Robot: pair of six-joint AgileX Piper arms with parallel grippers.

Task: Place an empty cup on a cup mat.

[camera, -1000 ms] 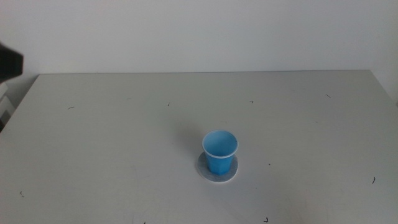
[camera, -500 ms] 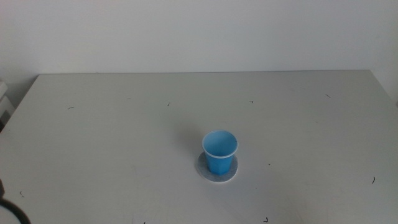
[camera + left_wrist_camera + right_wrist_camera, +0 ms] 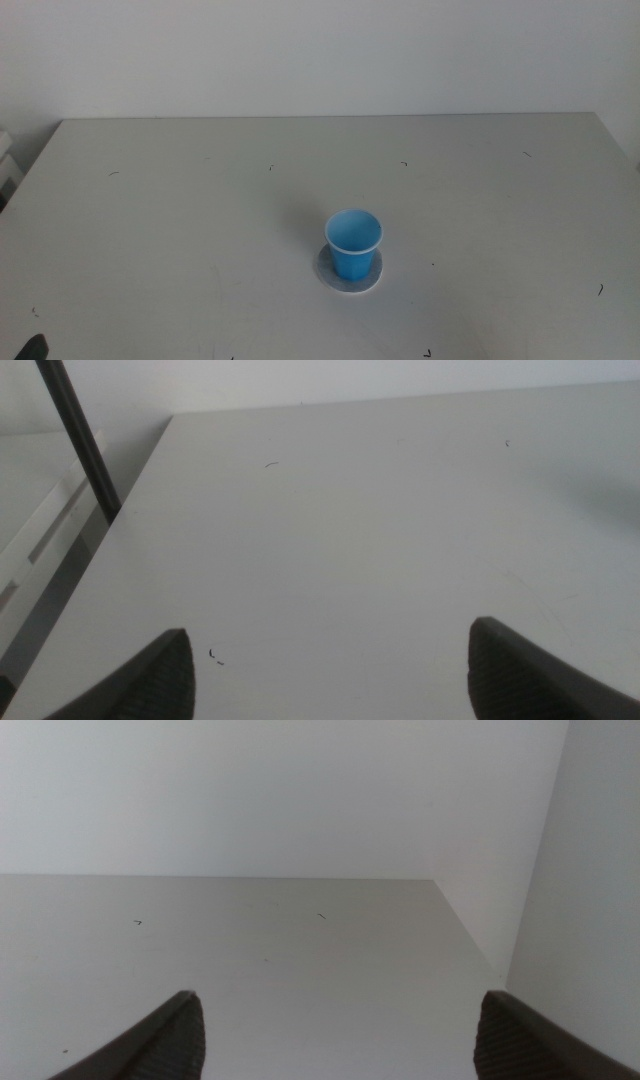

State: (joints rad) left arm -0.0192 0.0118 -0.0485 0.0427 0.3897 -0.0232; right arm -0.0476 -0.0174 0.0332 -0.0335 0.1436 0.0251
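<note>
The blue cup [image 3: 353,243] stands upright on the round grey cup mat [image 3: 350,281] a little right of the table's middle in the middle view. Its inside looks empty. No gripper touches it. My left gripper [image 3: 330,660] is open over bare table near the front left corner; a dark tip of it [image 3: 35,347] shows at the middle view's bottom left edge. My right gripper [image 3: 340,1030] is open over bare table near the right edge, out of the middle view. Neither wrist view shows the cup or the mat.
The grey table [image 3: 180,220] carries a few small dark specks. A white wall stands behind it. A dark post [image 3: 80,440] stands beyond the table's left edge in the left wrist view.
The left arm has withdrawn from the upper left of the middle view down to the bottom left edge. The cup and the mat have not moved.
</note>
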